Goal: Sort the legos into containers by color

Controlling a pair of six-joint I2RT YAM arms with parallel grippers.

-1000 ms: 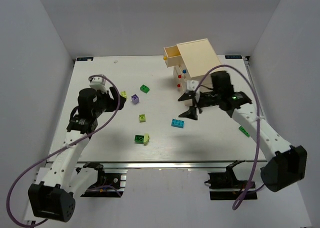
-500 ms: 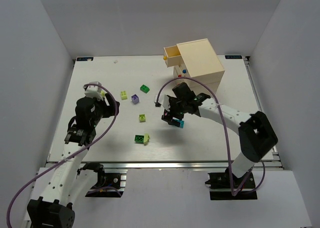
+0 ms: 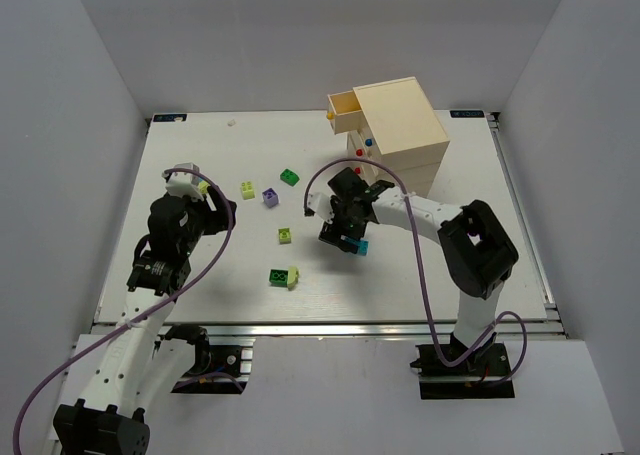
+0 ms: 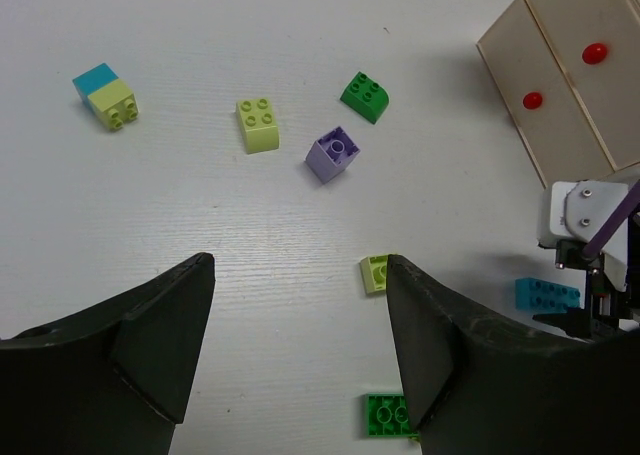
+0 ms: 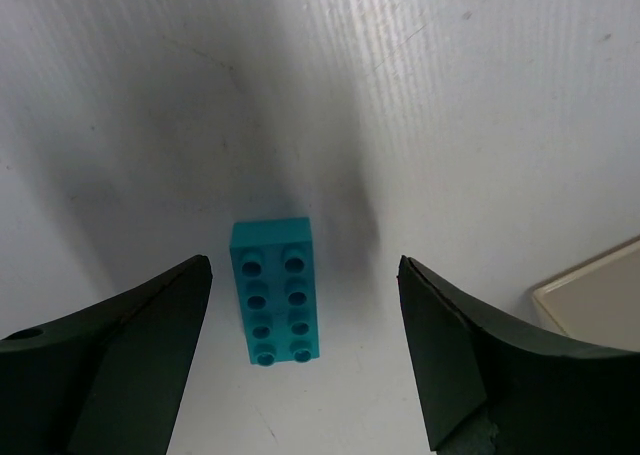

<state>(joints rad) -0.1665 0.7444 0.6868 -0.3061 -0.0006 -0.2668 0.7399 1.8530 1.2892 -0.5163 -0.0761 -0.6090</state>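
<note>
A blue brick (image 5: 276, 292) lies flat on the table between the open fingers of my right gripper (image 5: 305, 265), which hovers over it without touching; the top view shows the gripper (image 3: 345, 237) left of the chest. The cream chest (image 3: 400, 135) stands at the back right with its top drawer (image 3: 343, 103) pulled open. My left gripper (image 4: 300, 305) is open and empty above bare table. Loose bricks lie mid-table: green (image 3: 289, 177), purple (image 3: 270, 197), pale yellow-green (image 3: 247, 189), another yellow-green (image 3: 286, 236), and a green one (image 3: 280, 276).
A blue-and-yellow-green stacked brick (image 4: 106, 95) lies at the far left in the left wrist view. The chest's front with red knobs (image 4: 594, 52) shows at upper right there. White walls enclose the table on three sides.
My right arm swung left from the chest front and came down over the blue brick. My left arm drew back slightly toward the near left.
</note>
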